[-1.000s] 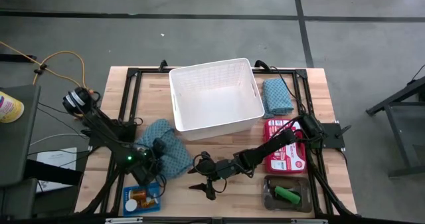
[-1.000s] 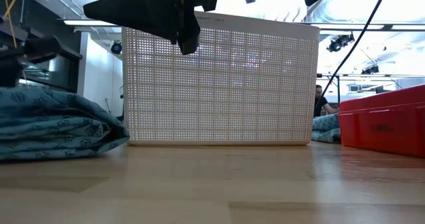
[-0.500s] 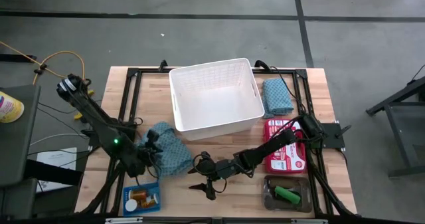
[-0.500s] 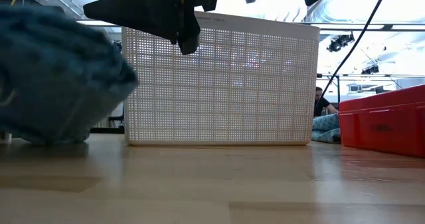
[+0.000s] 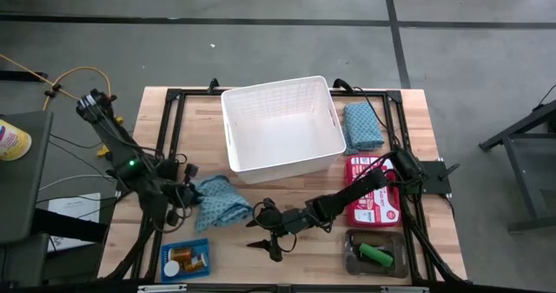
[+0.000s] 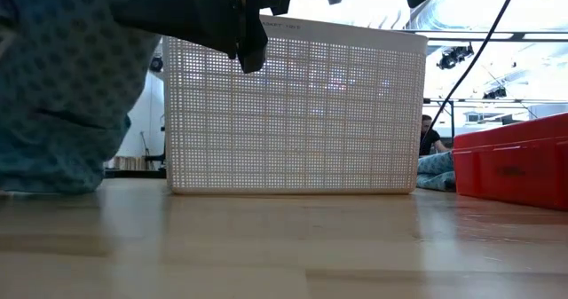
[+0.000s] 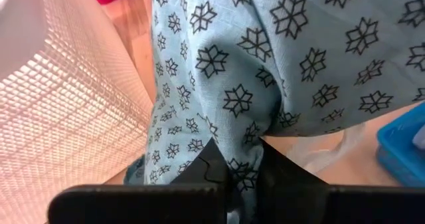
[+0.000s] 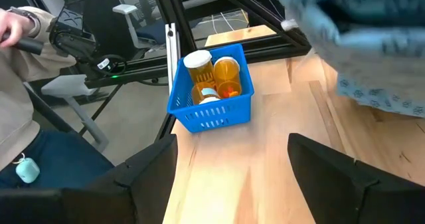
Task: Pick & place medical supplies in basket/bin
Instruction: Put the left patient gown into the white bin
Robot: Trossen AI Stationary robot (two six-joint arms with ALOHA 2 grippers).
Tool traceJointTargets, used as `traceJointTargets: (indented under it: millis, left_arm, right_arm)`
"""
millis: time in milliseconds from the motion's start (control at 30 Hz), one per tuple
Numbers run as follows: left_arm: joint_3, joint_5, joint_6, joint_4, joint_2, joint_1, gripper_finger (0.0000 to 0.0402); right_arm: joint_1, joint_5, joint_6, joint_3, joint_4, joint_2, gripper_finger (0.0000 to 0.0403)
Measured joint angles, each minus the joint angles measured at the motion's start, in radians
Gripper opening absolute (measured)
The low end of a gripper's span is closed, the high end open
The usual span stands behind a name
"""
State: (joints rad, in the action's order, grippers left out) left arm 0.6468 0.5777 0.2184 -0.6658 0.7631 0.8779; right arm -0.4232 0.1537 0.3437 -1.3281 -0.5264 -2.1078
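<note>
On the table's left side, the left gripper (image 5: 184,191) was clamped on a teal patterned cloth (image 5: 213,202), which hung lifted near the white basket's (image 5: 280,123) front corner.

Nearer the front edge, the right gripper (image 5: 263,237) hovered with its fingers spread, holding nothing. A second teal cloth (image 5: 361,125) lay beside the basket's right wall, and orange pill bottles (image 8: 220,76) stood in a small blue tray (image 8: 212,114).

left gripper (image 5: 185,191) closed on teal cloth (image 5: 213,201), lifted off table
</note>
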Motion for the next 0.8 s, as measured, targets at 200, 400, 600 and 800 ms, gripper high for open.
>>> traceJointTargets:
  millis: [200, 400, 600, 800]
  left_arm:
    - [0.000, 0.000, 0.000, 0.000, -0.012, 0.010, 0.0012]
    - [0.000, 0.000, 0.000, 0.002, -0.012, 0.010, 0.0012]
    - [0.005, -0.001, -0.038, 0.034, -0.025, 0.010, 0.0012]
    - [0.050, 0.026, -0.039, 0.039, -0.050, 0.010, 0.0012]
  right_arm:
    - [0.000, 0.000, 0.000, 0.000, 0.000, 0.000, 0.0274]
    - [0.000, 0.000, 0.000, 0.000, 0.000, 0.000, 0.0274]
    - [0.000, 0.000, 0.000, 0.000, 0.000, 0.000, 0.0274]
    - [0.000, 0.000, 0.000, 0.000, 0.000, 0.000, 0.0274]
